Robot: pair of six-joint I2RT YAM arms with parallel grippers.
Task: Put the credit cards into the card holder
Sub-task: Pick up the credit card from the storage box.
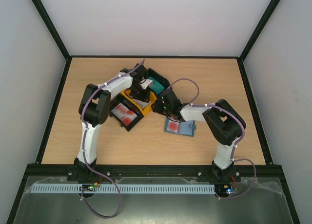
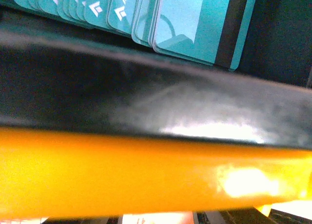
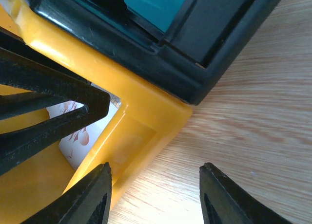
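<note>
Over yellow tray [image 3: 146, 131]: left gripper [image 3: 90, 108] nearer the credit card [image 3: 73, 136]
Its jaws narrow at card edge, hold unclear; right gripper [image 3: 156, 181] wide, alongside

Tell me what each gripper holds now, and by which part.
The right gripper, open by the yellow tray, holds nothing. The left gripper has fingertips partly open at a white-and-red card in that tray; a hold cannot be told.

Three trays run diagonally: far tray [image 1: 152, 73] holds a card stack [image 1: 157, 81], middle tray [image 1: 146, 104] against it, near tray [image 1: 130, 128] front-left. Card holder [image 1: 185, 129] lies on the surface [image 1: 219, 78] right of them, credit card [image 1: 172, 125] on it. My right tool [image 3: 153, 195] hangs at the middle tray's corner.
</note>
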